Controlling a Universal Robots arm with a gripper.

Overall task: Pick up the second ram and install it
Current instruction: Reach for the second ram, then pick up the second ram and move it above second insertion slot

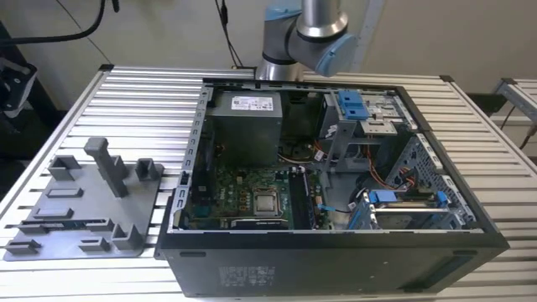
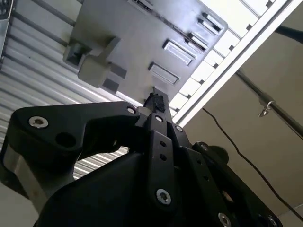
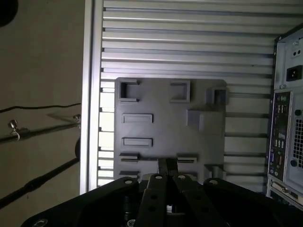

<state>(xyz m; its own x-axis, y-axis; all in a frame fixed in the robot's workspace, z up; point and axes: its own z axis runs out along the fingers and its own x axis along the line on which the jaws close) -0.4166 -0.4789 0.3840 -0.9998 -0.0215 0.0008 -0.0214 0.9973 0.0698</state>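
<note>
gripper (image 3: 167, 161), closed, over grey fixture plate (image 3: 165, 127), slatted table (image 3: 189, 38)

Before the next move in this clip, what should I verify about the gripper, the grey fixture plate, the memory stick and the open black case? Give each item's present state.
1. The gripper is over the grey plastic fixture plate with upright pegs: ok, it hangs above the plate in both wrist views.
2. Jaws open for a grasp: not ok, they stand closed together.
3. The second ram, a thin dark bluish-green stick, sits in the plate's slot: ok, judging by the exterior view.
4. The black computer case is open and the green motherboard is exposed: ok.
5. A free memory slot on the motherboard: cannot tell.
</note>
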